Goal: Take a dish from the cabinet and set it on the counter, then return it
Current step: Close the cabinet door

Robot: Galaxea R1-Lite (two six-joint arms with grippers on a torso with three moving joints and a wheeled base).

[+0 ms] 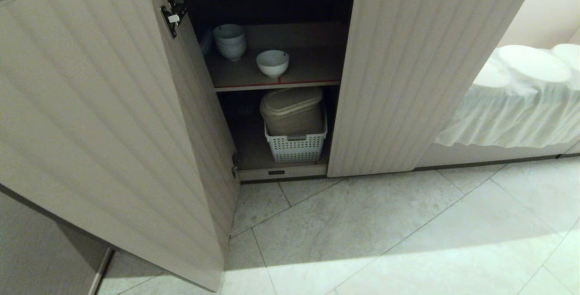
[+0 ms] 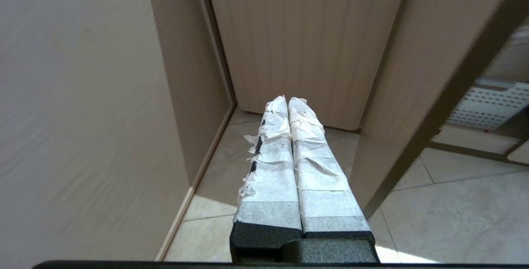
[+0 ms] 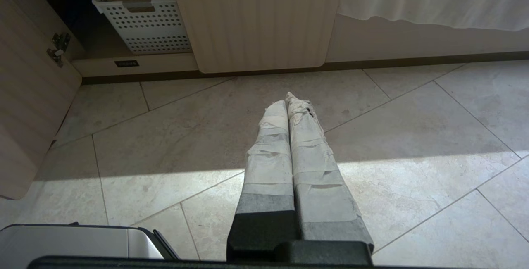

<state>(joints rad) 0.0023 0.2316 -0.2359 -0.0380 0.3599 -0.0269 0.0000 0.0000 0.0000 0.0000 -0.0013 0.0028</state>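
Right now: dish (image 1: 272, 62) upright, mouth up, upper centre of head view, at red front edge of cabinet (image 1: 398, 68) upper shelf. Free shelf to its right; bowl stack (image 1: 229, 41) behind-left. Interior rear dark, unreadable. Door (image 1: 104, 118) swung open, cropped left. Left gripper (image 2: 288, 100) and right gripper (image 3: 288, 97) jaws pressed together, empty, above floor tiles (image 1: 385, 231).

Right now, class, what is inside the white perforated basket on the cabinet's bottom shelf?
The basket holds a beige lidded container, which sticks out above the rim. Its lower part is hidden by the basket walls, and anything beneath or behind it cannot be seen.
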